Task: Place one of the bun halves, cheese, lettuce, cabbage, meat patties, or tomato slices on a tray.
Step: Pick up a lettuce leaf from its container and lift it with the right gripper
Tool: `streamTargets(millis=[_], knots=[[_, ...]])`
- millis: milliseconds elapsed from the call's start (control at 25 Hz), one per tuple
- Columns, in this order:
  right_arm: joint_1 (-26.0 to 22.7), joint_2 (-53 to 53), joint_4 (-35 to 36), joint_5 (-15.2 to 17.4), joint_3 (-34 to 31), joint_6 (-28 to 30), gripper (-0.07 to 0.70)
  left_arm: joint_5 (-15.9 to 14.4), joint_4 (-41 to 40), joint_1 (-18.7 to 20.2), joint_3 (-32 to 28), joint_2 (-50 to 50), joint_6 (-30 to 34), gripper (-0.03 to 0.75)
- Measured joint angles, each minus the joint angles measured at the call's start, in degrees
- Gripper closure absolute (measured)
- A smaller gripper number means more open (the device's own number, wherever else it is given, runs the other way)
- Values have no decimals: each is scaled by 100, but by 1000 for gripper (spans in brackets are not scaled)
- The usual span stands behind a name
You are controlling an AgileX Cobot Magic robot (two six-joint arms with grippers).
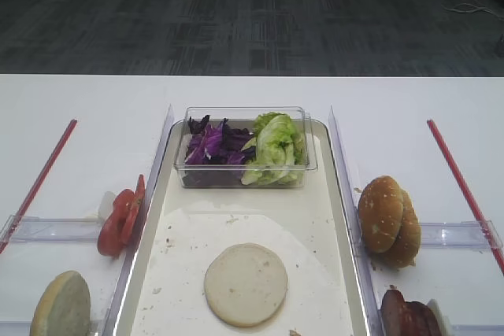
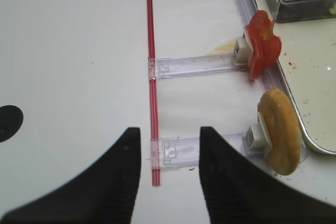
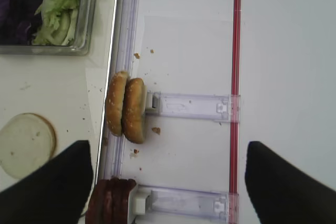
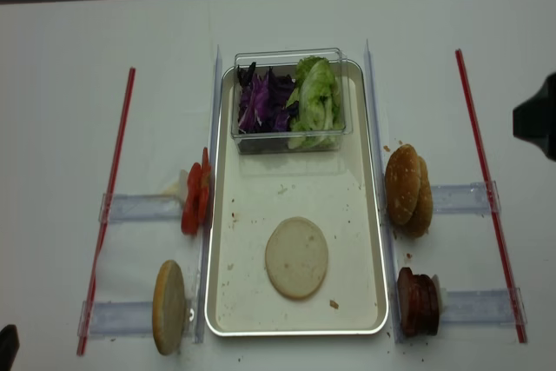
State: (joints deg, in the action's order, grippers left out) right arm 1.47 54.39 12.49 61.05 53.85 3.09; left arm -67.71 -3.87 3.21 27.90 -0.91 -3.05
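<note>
Exterior high view: cream-white tray (image 1: 331, 218) with shiny metal rim and crumb stains, lengthwise on white bench (image 1: 87, 108). One bun half (image 1: 246, 284) flat on tray, pale round cut face up. Clear plastic tub (image 1: 244, 177) at tray's far end, with dark purple curly cabbage (image 1: 211, 144) on its left side and crinkled yellow-green lettuce (image 1: 277, 147) on its right. Off tray at left: tomato slices (image 1: 120, 216), glossy red, on edge, and one more bun half (image 1: 61, 304) on edge. At right: two sesame bun halves (image 1: 389, 220) upright together, reddish-brown meat patties (image 1: 408, 314) cut by the frame edge. No arm in sight here.

Right wrist view: right end effector (image 3: 168, 182) above the bench, two dark fingers spread wide, nothing between them. Red strip (image 3: 236, 51) and two clear plastic holders (image 3: 191, 106), one pressing the bun pair, one the patties.

Left wrist view: left end effector (image 2: 170, 177) with fingers apart by a moderate gap, holding nothing, over the left red strip. Also here: golden crust of the left bun, pale stain beside the tomato.

Realsense high view: whole tray seen at once, two red strips, four clear holders. Dark shape at right edge and another at lower left corner, too cropped to identify. Patties about three, count uncertain.
</note>
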Motion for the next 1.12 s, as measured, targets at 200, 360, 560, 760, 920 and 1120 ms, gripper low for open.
streamTargets(millis=[200, 360, 560, 760, 920, 1120], knots=[[0, 898, 1, -11, 723, 0, 42, 0, 0, 0, 0, 0, 0, 431], [0, 1523, -121, -24, 1246, 24, 43, 0, 0, 0, 0, 0, 0, 431], [0, 2328, -133, 12, 1838, 24, 58, 0, 0, 0, 0, 0, 0, 431], [0, 3034, -133, 69, 2318, 24, 63, 0, 0, 0, 0, 0, 0, 431], [0, 3498, -133, 79, 2654, 24, 63, 0, 0, 0, 0, 0, 0, 431], [0, 3933, -133, 95, 2951, 24, 63, 0, 0, 0, 0, 0, 0, 431]])
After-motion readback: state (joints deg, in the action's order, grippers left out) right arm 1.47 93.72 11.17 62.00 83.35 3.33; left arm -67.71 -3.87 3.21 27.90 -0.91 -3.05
